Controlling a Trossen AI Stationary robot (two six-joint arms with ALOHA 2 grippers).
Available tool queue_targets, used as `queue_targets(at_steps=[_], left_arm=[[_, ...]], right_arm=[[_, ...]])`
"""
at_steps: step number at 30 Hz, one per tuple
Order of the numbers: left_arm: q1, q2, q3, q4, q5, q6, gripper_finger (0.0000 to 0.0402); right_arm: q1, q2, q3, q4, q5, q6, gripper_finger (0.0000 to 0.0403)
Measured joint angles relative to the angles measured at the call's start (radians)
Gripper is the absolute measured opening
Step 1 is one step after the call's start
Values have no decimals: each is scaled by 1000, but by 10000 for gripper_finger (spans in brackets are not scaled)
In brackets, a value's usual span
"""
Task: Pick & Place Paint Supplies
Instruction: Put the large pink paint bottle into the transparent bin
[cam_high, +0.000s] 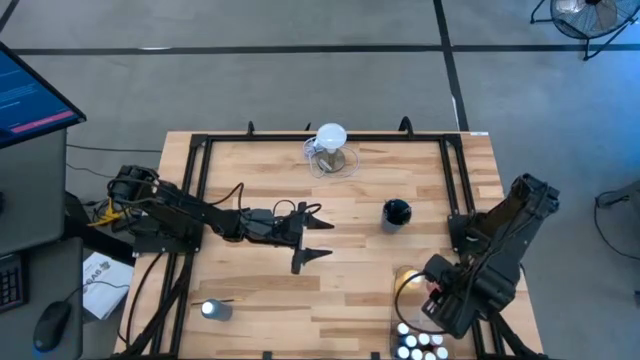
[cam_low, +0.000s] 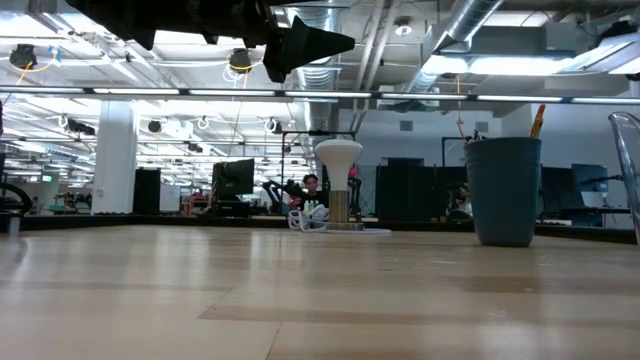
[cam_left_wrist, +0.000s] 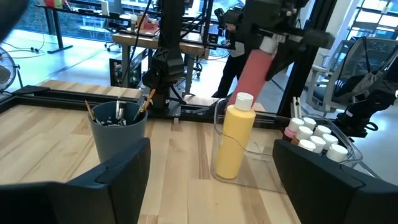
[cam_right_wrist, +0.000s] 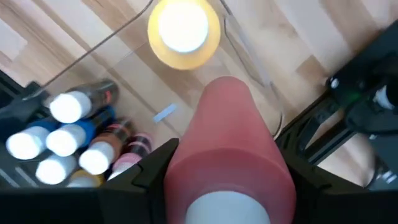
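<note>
My right gripper (cam_high: 437, 290) is over the table's near right corner, shut on a pink-red squeeze bottle (cam_right_wrist: 227, 124). Just below it a yellow squeeze bottle (cam_left_wrist: 233, 143) stands upright in a clear bin (cam_left_wrist: 216, 134). Several small white-capped paint bottles (cam_high: 420, 345) stand packed together beside it. A dark cup (cam_high: 396, 213) holds thin paintbrushes (cam_left_wrist: 118, 112). My left gripper (cam_high: 322, 232) hovers open over the table's middle, well above the wood, touching nothing. My right gripper pinches the pink-red bottle's body near its white cap end (cam_right_wrist: 186, 165) between the two fingers (cam_right_wrist: 155, 171), one on each side. It comes from above, pointing almost straight down. The bottle is lifted clear and hangs tilted below the fingers (cam_left_wrist: 255, 68), over the bin.
A lamp with a white round top (cam_high: 330, 150) stands near the far edge. One small pale-capped bottle (cam_high: 215, 310) lies at the near left. A black rail frame (cam_high: 200, 150) borders the table. Bare wood (cam_high: 300, 300) lies between the arms.
</note>
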Motion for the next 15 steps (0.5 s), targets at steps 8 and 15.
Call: queue_targets(at_steps=[8, 15], left_arm=[[0, 0, 0, 0, 0, 0, 297], [0, 0, 0, 0, 0, 0, 297]], right_arm=[[-8, 0, -65, 11, 4, -64, 193], [-7, 0, -115, 22, 0, -103, 192]])
